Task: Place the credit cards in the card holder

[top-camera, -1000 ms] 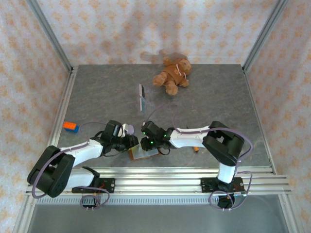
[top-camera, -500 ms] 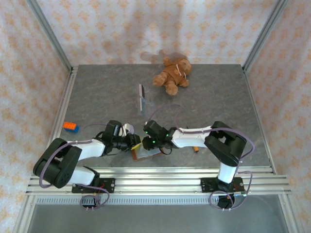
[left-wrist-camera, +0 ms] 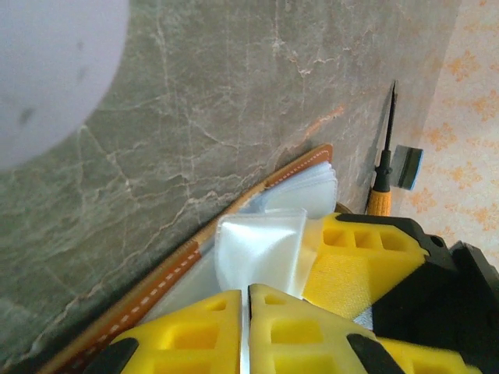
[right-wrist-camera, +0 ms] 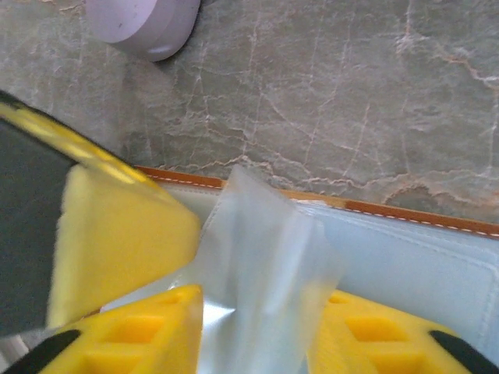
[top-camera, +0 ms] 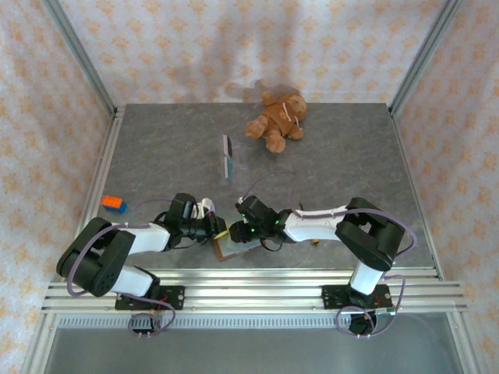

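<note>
The card holder (top-camera: 232, 249) lies open on the grey surface (top-camera: 343, 156), in the middle and close to the near edge. Its brown side is down and its pale pockets face up. The left gripper (top-camera: 221, 231) and the right gripper (top-camera: 236, 231) meet right over it, almost tip to tip. In the left wrist view the left gripper (left-wrist-camera: 244, 300) has its yellow jaws pressed nearly together. A thin bit of the clear pocket flap (left-wrist-camera: 261, 245) of the card holder (left-wrist-camera: 156, 287) seems to be pinched between them. In the right wrist view the right gripper (right-wrist-camera: 257, 312) has its jaws apart, one on each side of that clear flap (right-wrist-camera: 265, 257). The flap stands up from the pale inside of the card holder (right-wrist-camera: 421, 257). The credit cards (top-camera: 228, 157) lie well apart from both grippers, farther back on the surface and near a brown teddy bear (top-camera: 277, 121). The top view also shows a small orange and blue block (top-camera: 113, 204) off to the left. The left wrist view shows a screwdriver (left-wrist-camera: 380, 187) with an orange handle lying past the card holder. The right wrist view shows a round lilac thing (right-wrist-camera: 140, 23) just beyond the brown edge. Both arms are low and bent, with elbows out to the sides and forearms pointing in toward each other.
</note>
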